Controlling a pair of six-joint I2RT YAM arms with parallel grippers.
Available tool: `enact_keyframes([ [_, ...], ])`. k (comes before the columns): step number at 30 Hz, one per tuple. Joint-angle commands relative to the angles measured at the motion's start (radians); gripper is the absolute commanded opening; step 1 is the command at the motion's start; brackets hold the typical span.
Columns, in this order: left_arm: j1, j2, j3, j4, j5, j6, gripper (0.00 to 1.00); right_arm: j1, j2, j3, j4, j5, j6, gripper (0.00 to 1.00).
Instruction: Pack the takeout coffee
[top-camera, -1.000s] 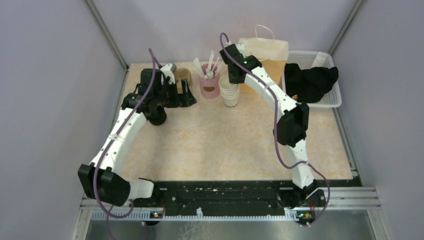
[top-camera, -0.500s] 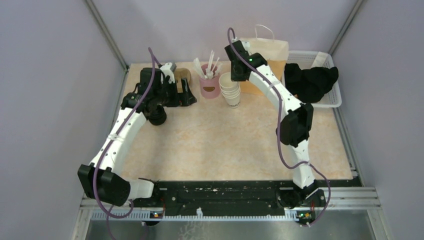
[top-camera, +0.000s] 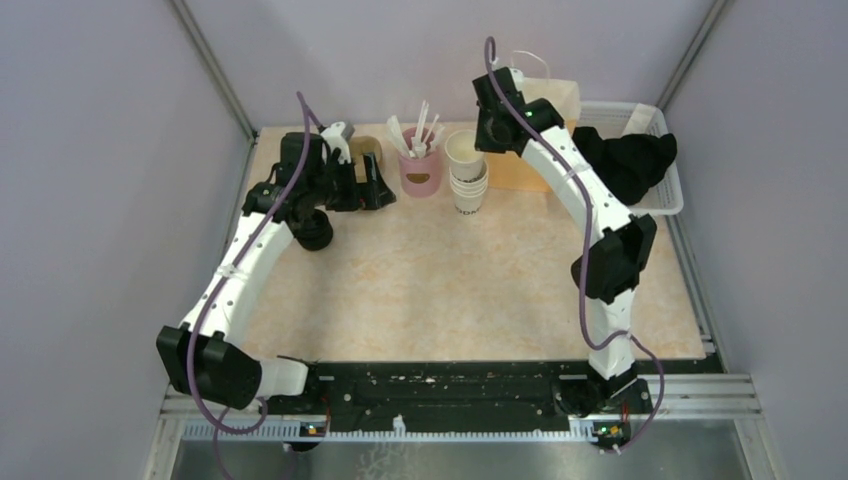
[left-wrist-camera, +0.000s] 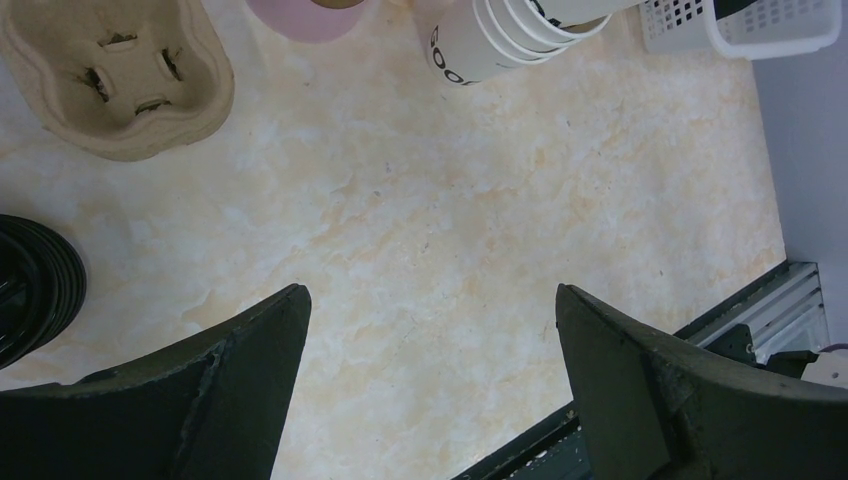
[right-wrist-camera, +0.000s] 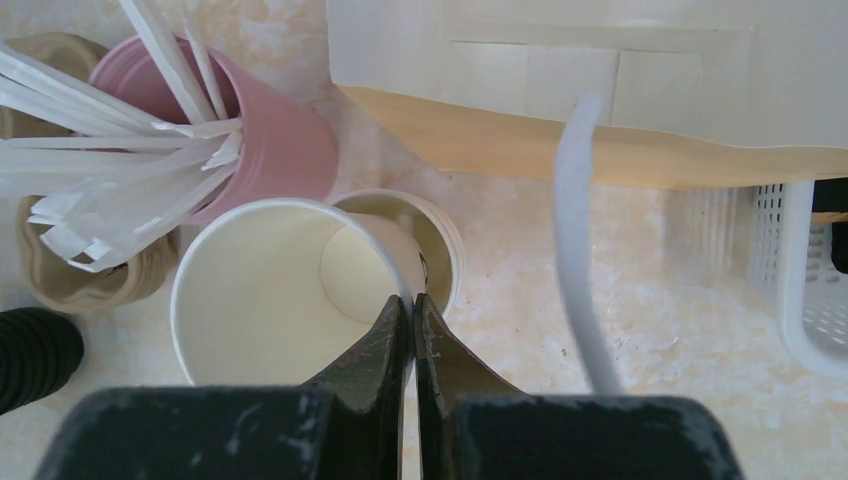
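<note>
No lidded cup of takeout coffee shows in any view. My right gripper (right-wrist-camera: 412, 300) is shut on the rim of one lidless white paper cup (right-wrist-camera: 270, 290), one finger inside it and one outside. It holds the cup just above the stack of lidless cups (right-wrist-camera: 425, 235). From the top, the right gripper (top-camera: 480, 143) holds the lifted cup (top-camera: 462, 148) over the stack (top-camera: 468, 192). My left gripper (left-wrist-camera: 430, 290) is open and empty above bare table, and from the top it (top-camera: 375, 185) is at the back left.
A pulp cup carrier (left-wrist-camera: 120, 80) and a stack of black lids (left-wrist-camera: 35, 290) lie by the left gripper. A pink cup of white stirrers (top-camera: 420, 172) stands left of the cup stack. A paper bag (right-wrist-camera: 600, 80) and a white basket (top-camera: 655, 205) holding black cloth (top-camera: 625, 160) stand at the back right.
My right gripper has risen and moved right, lifting one paper cup off the stack. The left arm has not moved.
</note>
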Motion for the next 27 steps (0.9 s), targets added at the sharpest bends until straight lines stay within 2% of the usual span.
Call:
enact_keyframes([
  [1, -0.005, -0.003, 0.035, 0.031, 0.019, -0.007, 0.98, 0.002, -0.091, 0.038, 0.013, -0.037, -0.006, 0.00],
  [7, -0.005, -0.008, 0.029, 0.032, 0.037, -0.033, 0.98, 0.001, -0.156, 0.105, -0.029, -0.055, -0.061, 0.00],
  [13, -0.005, -0.061, 0.011, 0.045, 0.075, -0.098, 0.98, 0.009, -0.275, 0.040, -0.059, -0.130, -0.099, 0.00],
  [20, -0.003, -0.154, -0.017, -0.057, 0.037, -0.103, 0.98, 0.138, -0.517, -0.253, -0.018, -0.192, -0.159, 0.00],
  [27, -0.003, -0.264, -0.133, -0.118, 0.046, -0.184, 0.98, 0.329, -0.730, -0.750, 0.178, -0.220, -0.067, 0.00],
])
